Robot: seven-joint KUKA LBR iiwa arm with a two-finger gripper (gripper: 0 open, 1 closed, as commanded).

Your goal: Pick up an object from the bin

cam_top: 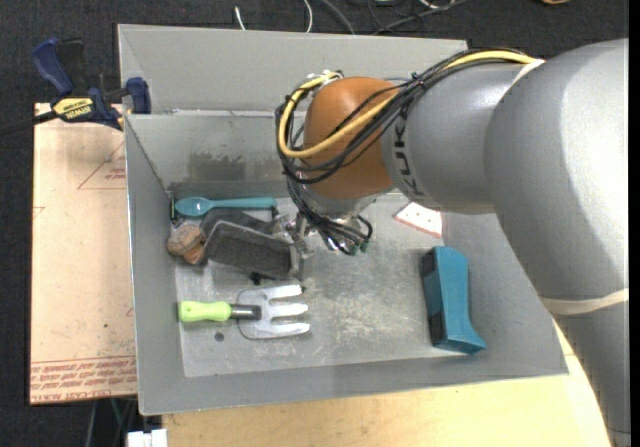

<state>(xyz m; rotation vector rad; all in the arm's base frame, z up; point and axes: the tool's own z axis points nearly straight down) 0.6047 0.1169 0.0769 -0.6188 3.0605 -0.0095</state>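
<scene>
Nearest the lens is the arm's grey link (520,155), which enters from the right and runs leftward over the bin (150,195). Below it sits the orange wrist cover (345,135), wrapped by yellow and black cables (290,125), with the wrist pointed down at the bin floor. The jaws hang under that cover, low over the floor at left of centre; the cover and cables hide them from above, so their opening cannot be told, and nothing is seen held in them. On the floor at the near side, a small hand fork with a green handle (255,313) lies with its long axis left to right, tines towards the right, just short of the jaws. A blue block (450,297) lies well apart at the right. The relation that governs the coming move: a dark flat oblong thing (245,247) lies directly beside the jaws, extending away to their left, its long axis running from upper left to lower right, its right end under them. It is judged the likely pick. Farther back, a brown lump (187,243) touches its left end, and a teal spoon (225,204) lies along the rear wall.
</scene>
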